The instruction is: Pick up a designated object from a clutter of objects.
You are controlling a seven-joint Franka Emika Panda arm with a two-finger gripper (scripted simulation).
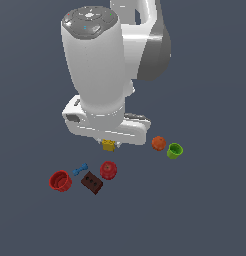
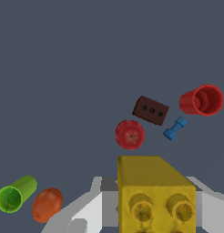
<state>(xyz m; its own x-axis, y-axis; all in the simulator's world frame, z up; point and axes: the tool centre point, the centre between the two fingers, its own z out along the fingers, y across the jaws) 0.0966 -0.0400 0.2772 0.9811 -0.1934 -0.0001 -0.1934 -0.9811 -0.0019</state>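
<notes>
The yellow studded block [image 2: 155,195] is filling the wrist view's foreground, its lower edge cut off, with the gripper [image 2: 150,209] pinching it. In the exterior view the arm is hiding most of it, and the red ball [image 1: 108,170] is lying at its six o'clock.

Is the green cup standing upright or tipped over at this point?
Standing upright. The wrist view shows the green cup standing upright, its open mouth facing up, next to the orange ball.

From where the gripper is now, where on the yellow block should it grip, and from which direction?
Grip the yellow block on its two flat side walls, coming straight down from above. The wrist view shows a boxy shape with smooth parallel sides flanked by the gripper fingers, and a studded face that would seat poorly. The red ball lies well apart, so it looks unobstructed.
</notes>
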